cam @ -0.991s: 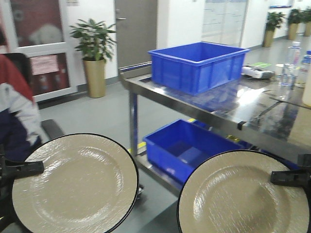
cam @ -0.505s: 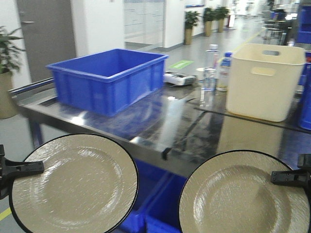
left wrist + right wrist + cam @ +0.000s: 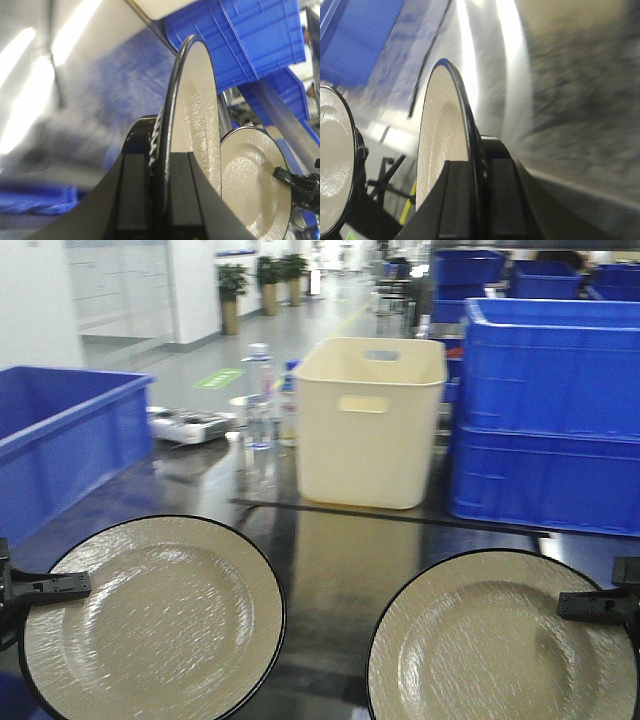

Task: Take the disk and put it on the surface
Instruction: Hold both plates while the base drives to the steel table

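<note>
Two beige disks with black rims are held up in front of me. My left gripper (image 3: pixel 40 587) is shut on the left edge of the left disk (image 3: pixel 155 620). My right gripper (image 3: pixel 600 605) is shut on the right edge of the right disk (image 3: pixel 500 640). The left wrist view has the left gripper (image 3: pixel 161 165) clamping its disk (image 3: pixel 195 100) edge-on, with the other disk (image 3: pixel 255 185) beyond. In the right wrist view, the right gripper (image 3: pixel 481 170) pinches its disk (image 3: pixel 440 130) the same way. The dark glossy surface (image 3: pixel 340 540) lies beneath and behind both disks, crossed by a black tape line (image 3: pixel 400 517).
A cream tub (image 3: pixel 370 420) stands on the table straight ahead. Stacked blue crates (image 3: pixel 550 420) fill the right side and a blue bin (image 3: pixel 60 440) the left. Clear bottles (image 3: pixel 260 390) and a white device (image 3: pixel 185 425) sit behind at the left.
The whole view has swung to the right: the table's end and floor gave way to the tabletop with the cream tub and blue crates. Both disks stay gripped in the same places.
</note>
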Tool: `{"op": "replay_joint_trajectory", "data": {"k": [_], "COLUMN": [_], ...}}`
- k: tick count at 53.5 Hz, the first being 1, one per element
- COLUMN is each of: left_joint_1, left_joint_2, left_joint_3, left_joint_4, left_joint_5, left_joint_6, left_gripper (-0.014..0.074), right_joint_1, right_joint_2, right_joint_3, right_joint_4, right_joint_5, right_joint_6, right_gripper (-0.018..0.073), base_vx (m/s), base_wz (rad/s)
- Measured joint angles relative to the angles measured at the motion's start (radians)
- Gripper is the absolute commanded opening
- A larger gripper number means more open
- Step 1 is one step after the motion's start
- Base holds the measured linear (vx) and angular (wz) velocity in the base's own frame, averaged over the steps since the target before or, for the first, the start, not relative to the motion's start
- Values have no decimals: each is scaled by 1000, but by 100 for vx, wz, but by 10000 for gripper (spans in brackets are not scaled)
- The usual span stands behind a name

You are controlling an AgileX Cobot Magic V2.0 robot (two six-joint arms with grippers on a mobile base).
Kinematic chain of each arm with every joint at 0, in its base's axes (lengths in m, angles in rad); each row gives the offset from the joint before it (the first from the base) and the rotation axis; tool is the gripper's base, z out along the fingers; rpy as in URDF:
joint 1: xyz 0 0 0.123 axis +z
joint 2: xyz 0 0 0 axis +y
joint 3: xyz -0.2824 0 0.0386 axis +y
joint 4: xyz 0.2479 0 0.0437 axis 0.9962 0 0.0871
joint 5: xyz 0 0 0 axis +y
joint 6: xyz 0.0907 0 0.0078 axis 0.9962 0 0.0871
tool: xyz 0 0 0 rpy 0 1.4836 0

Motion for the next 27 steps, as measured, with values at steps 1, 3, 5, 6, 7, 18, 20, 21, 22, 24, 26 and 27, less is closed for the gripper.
{"op": "replay_joint_trajectory", "data": {"k": [1, 3, 5, 6, 7, 18, 20, 21, 22, 24, 26, 27], "left_joint_1": [0, 0, 0, 0, 0, 0, 0, 0, 0, 0, 0, 0], "left_joint_2": [0, 0, 0, 0, 0, 0, 0, 0, 0, 0, 0, 0], "left_joint_3": [0, 0, 0, 0, 0, 0, 0, 0, 0, 0, 0, 0], "left_joint_4": [0, 0, 0, 0, 0, 0, 0, 0, 0, 0, 0, 0], "left_joint_5": [0, 0, 0, 0, 0, 4, 3, 3, 3, 3, 3, 3], "left_joint_6": [0, 0, 0, 0, 0, 0, 0, 0, 0, 0, 0, 0], "left_gripper": [-4, -4, -4, -4, -4, -4, -4, -4, -4, -4, -4, -4], "right_joint_1": [0, 0, 0, 0, 0, -3, -3, -3, -3, -3, -3, -3], "right_joint_2": [0, 0, 0, 0, 0, 0, 0, 0, 0, 0, 0, 0], "right_joint_3": [0, 0, 0, 0, 0, 0, 0, 0, 0, 0, 0, 0], "right_joint_4": [0, 0, 0, 0, 0, -1, -1, -1, -1, -1, -1, -1], "right_joint_5": [0, 0, -1, -1, -2, -8, -8, -8, -8, -8, -8, -8], "right_joint_6": [0, 0, 0, 0, 0, 0, 0, 0, 0, 0, 0, 0], "right_gripper": [-9, -9, -9, -9, -9, -9, -9, -9, -9, -9, -9, -9], "base_vx": [27, 26, 25, 23, 23, 17, 12, 11, 9, 8, 6, 6], "base_wz": [-63, -65, -65, -64, -63, -53, -38, -35, -31, -29, -22, -22]}}
